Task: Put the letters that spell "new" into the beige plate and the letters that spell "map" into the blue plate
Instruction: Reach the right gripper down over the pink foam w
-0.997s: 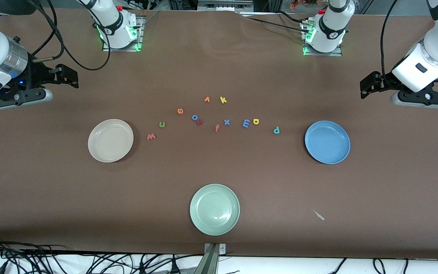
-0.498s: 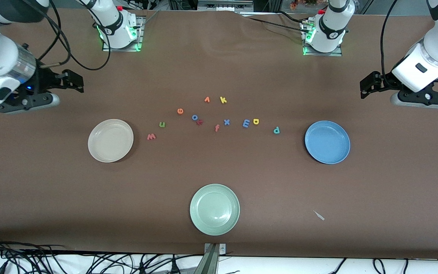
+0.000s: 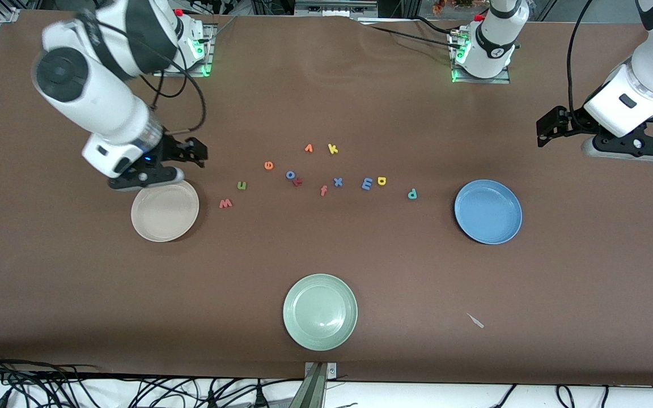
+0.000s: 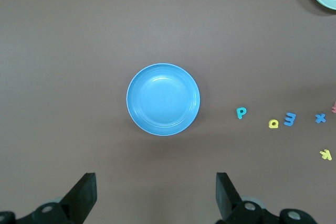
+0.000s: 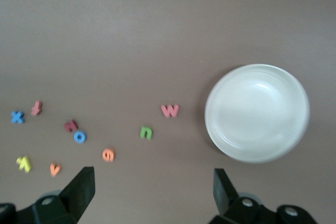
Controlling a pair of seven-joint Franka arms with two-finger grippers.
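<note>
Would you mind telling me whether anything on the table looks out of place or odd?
One thing: a small pale scrap lies on the bare table, nearer the front camera than the blue plate, toward the left arm's end. It belongs to neither the letters nor the plates. Otherwise nothing stands out.

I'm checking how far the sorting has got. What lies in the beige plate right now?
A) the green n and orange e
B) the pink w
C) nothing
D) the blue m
C: the beige plate shows only a bare inside, while the w, n and e lie on the table beside it.
</note>
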